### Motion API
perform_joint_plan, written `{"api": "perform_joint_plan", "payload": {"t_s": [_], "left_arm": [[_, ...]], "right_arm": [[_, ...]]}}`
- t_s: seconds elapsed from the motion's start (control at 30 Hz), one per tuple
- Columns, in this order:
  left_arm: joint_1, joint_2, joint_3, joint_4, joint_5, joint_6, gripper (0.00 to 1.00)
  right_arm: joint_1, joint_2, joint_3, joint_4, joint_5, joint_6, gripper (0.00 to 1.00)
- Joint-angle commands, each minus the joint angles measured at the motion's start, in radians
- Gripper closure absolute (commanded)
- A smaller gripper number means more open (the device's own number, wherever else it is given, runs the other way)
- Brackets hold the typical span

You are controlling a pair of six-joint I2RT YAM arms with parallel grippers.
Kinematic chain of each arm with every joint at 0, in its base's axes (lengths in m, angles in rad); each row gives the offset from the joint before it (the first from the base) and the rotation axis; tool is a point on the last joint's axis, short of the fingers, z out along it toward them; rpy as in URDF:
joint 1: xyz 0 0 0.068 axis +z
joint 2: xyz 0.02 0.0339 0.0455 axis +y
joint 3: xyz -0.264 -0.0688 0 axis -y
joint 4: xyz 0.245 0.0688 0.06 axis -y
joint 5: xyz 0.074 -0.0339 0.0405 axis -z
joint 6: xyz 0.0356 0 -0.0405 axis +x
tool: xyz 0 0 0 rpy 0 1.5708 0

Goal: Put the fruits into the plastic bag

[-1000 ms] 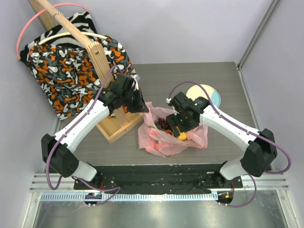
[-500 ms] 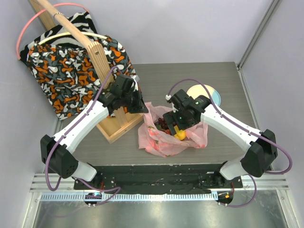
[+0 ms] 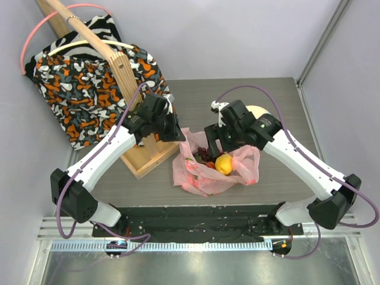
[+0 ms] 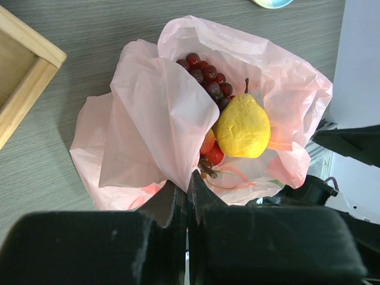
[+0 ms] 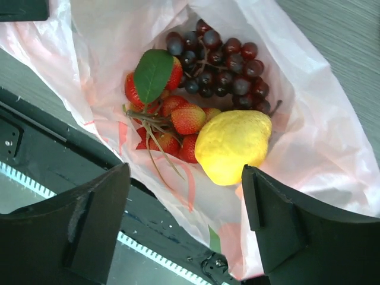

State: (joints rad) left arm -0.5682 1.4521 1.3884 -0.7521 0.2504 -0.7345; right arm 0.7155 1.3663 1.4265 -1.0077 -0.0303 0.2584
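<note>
Our two arms, both angled inward

Our left arm stretches toward 1 o'clock, left gripper (image 4: 188,189) pinched tight on the plastic bag (image 4: 148,119). Our right arm bends toward 11 o'clock, right gripper (image 5: 185,178) pointing down, fingers spread wide.

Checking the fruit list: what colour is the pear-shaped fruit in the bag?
The pear-shaped fruit is yellow, best seen in the right wrist view.

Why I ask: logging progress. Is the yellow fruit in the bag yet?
In. The yellow fruit lies inside the plastic bag, beside grapes and strawberries.
</note>
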Motion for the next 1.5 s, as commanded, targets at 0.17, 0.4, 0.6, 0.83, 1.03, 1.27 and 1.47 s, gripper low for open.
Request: {"api": "perform_joint_plan", "payload": {"t_s": [0.17, 0.4, 0.6, 0.83, 1.03, 1.27, 1.47], "left_arm": [[0.010, -0.032, 0.008, 0.031, -0.005, -0.023, 1.00], [0.011, -0.035, 0.004, 0.028, -0.005, -0.023, 1.00], [0.011, -0.044, 0.001, 0.023, -0.007, -0.023, 1.00], [0.010, -0.062, -0.014, 0.022, -0.014, -0.029, 1.00], [0.010, -0.073, -0.020, 0.025, -0.016, -0.029, 1.00], [-0.004, -0.076, -0.014, 0.033, -0.010, -0.013, 1.00], [-0.019, -0.061, 0.014, 0.039, -0.007, 0.004, 1.00]], "right_arm": [[0.006, -0.094, -0.011, -0.147, 0.168, 0.119, 0.27], [0.006, -0.113, -0.089, -0.152, 0.176, 0.136, 0.36], [0.002, -0.069, -0.138, -0.088, 0.193, 0.117, 0.38], [0.004, -0.029, -0.132, -0.062, 0.224, 0.091, 0.39], [0.001, -0.019, -0.185, -0.032, 0.210, 0.087, 0.45], [0.001, -0.048, -0.238, -0.020, 0.225, 0.114, 0.80], [-0.034, -0.095, -0.173, -0.019, 0.221, 0.122, 0.99]]}}
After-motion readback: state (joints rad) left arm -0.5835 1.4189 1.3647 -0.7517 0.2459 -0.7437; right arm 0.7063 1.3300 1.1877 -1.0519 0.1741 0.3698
